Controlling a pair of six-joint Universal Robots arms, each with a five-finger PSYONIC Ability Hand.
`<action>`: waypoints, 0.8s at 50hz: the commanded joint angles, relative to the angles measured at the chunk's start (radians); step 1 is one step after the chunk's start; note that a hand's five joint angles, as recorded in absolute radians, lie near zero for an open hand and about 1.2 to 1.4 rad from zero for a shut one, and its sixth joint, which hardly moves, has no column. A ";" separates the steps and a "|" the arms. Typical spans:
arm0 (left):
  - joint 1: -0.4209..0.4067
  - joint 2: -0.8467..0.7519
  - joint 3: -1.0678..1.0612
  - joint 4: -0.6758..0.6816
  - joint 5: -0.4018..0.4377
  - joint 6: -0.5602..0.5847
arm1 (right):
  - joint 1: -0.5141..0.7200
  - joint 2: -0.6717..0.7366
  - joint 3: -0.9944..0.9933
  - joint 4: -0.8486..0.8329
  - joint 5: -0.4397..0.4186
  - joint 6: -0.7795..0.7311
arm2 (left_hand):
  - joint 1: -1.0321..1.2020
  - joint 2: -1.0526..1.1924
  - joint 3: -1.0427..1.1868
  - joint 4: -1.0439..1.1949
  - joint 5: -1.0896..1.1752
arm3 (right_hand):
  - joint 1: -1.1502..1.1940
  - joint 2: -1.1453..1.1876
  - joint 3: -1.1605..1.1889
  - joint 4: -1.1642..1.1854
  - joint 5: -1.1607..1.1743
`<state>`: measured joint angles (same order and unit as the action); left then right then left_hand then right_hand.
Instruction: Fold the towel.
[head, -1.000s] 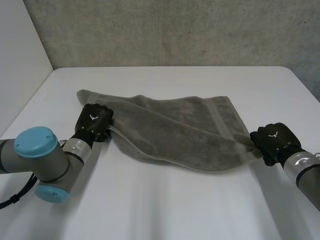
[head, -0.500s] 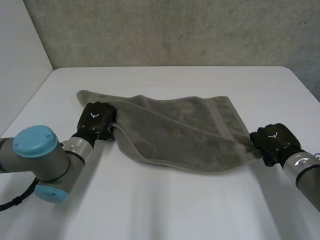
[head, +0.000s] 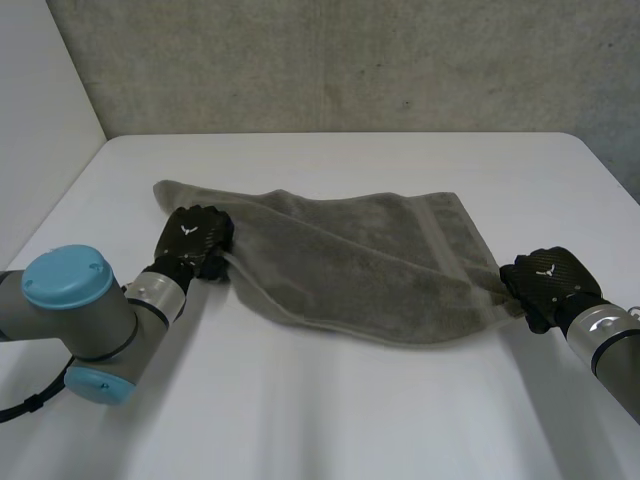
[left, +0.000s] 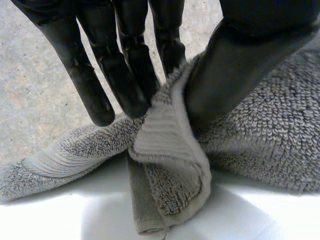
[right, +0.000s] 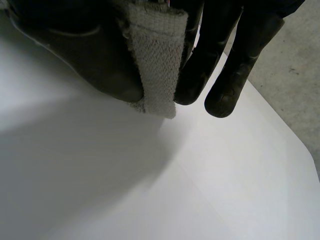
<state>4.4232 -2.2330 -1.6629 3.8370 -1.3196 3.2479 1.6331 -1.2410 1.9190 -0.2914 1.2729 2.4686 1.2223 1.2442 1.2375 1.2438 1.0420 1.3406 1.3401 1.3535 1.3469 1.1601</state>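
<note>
The left hand (head: 192, 240) pinches the left edge of the towel (head: 360, 260) between thumb and fingers, its ribbed band bunched there; the grey, looped-pile towel lies rumpled on the white table (head: 330, 410) between both hands; the right hand (head: 545, 280) clamps the flat woven right corner; since a second ago the left hand has crept slightly inward.

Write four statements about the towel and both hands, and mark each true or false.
1. The left hand pinches the towel between thumb and fingers. True.
2. The right hand lies open on the bare table. False: it pinches the towel's hem at its right end.
3. The towel is folded into a neat square. False: it lies spread out and rumpled between the hands.
4. The hands hold opposite ends of the towel. True.
</note>
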 joint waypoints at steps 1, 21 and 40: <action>0.002 0.006 0.011 -0.002 -0.001 0.003 | 0.001 -0.002 0.000 0.001 -0.003 0.003 | 0.174 0.152 0.159 0.152 0.180 | 0.056 0.056 0.043 0.049 0.062; 0.073 0.637 -0.035 -0.183 0.000 -0.002 | -0.009 -0.439 -0.372 0.404 -0.139 0.348 | 0.174 0.152 0.159 0.152 0.180 | 0.056 0.056 0.043 0.049 0.062; 0.113 0.534 0.184 -0.531 0.085 0.007 | 0.060 -0.211 -0.690 0.670 0.001 0.204 | 0.174 0.152 0.159 0.152 0.180 | 0.056 0.056 0.043 0.049 0.062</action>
<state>4.5330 -1.5319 -1.5363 3.3224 -1.2363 3.2491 1.6342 -1.6132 1.2666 0.3829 1.1643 2.7656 1.2962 1.3506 1.3518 1.3634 1.1346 1.3408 1.3447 1.3551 1.3472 1.1602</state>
